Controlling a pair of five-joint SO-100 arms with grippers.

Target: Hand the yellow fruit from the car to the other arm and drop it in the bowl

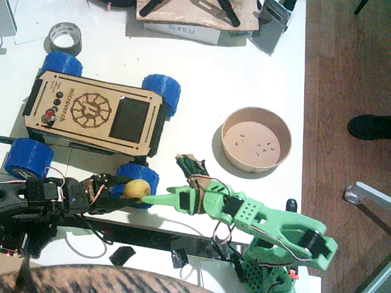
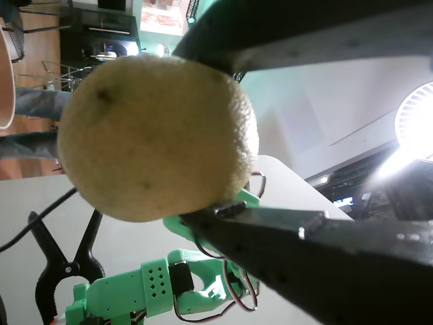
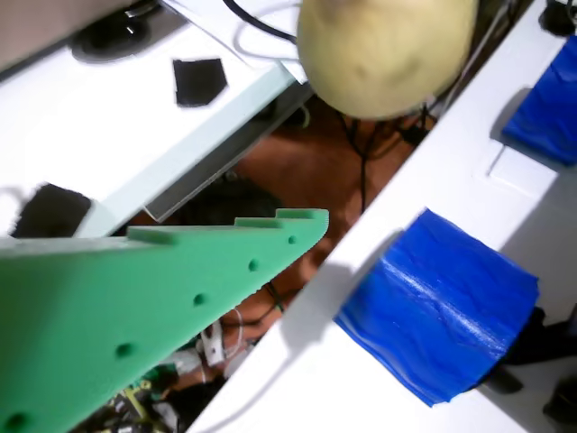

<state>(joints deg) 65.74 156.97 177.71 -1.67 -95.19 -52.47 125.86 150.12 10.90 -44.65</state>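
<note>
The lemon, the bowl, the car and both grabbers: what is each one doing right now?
yellow fruit: off the car, clamped in the left gripper.
right gripper: open, its tip beside the fruit.
bowl: upright, no fruit inside.
car: standing on its wheels, nothing on top.

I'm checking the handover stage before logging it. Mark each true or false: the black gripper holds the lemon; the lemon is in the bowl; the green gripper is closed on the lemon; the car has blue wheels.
1. The left gripper, the black one, holds the yellow fruit: true.
2. The fruit lies in the bowl: false, the bowl holds no fruit.
3. The right gripper, the green one, is closed on the fruit: false, it is open beside it.
4. The car has blue wheels: true.
</note>
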